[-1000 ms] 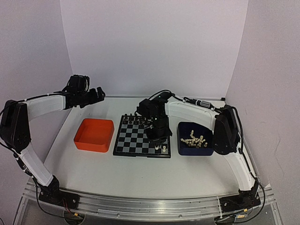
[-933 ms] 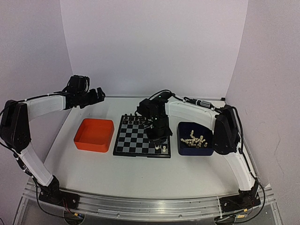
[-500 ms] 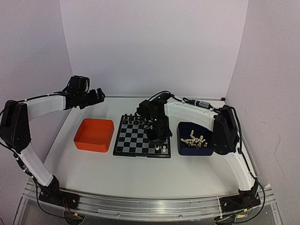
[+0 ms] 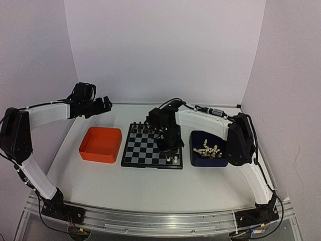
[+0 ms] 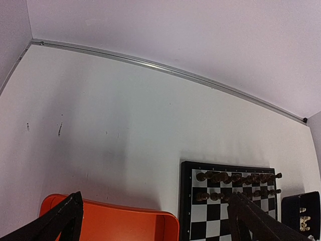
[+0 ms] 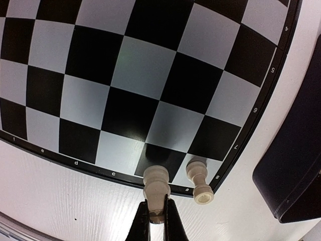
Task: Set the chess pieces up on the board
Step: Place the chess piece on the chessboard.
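Right gripper (image 6: 156, 217) clamps a chess piece (image 6: 155, 185) at the board (image 6: 131, 68) edge, left gripper (image 4: 103, 103) gapes; blue tray (image 4: 208, 161) holds cream pieces (image 4: 206, 149)

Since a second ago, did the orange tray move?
No. The orange tray sits just left of the chessboard, with the same narrow gap between them as before.
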